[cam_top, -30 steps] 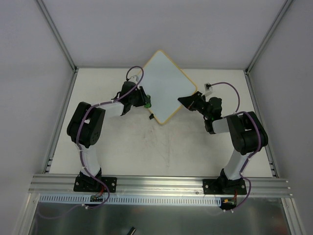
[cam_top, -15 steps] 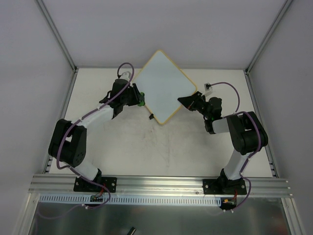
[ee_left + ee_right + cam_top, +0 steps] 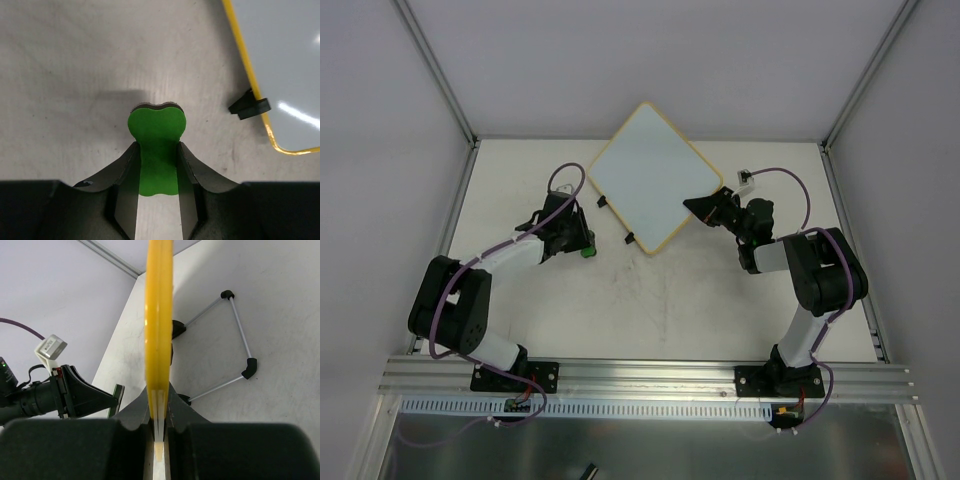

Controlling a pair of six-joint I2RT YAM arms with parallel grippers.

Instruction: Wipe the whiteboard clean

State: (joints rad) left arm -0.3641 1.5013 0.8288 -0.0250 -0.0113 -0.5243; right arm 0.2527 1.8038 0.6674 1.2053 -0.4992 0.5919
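The whiteboard stands tilted at the back centre, its white face bare of marks, with a tan frame and two black clips on its lower left edge. My right gripper is shut on the board's right corner; the right wrist view shows the yellow frame edge pinched between the jaws. My left gripper is shut on the green eraser, low over the table, left of the board and apart from it. The board's frame and one clip show at the right of the left wrist view.
The board's wire stand with black tips rests on the table behind it. The enclosure's grey walls and metal posts ring the table. An aluminium rail runs along the near edge.
My left gripper has drawn the eraser off the board's left edge, down and left to the table. The right arm and the board have not moved.
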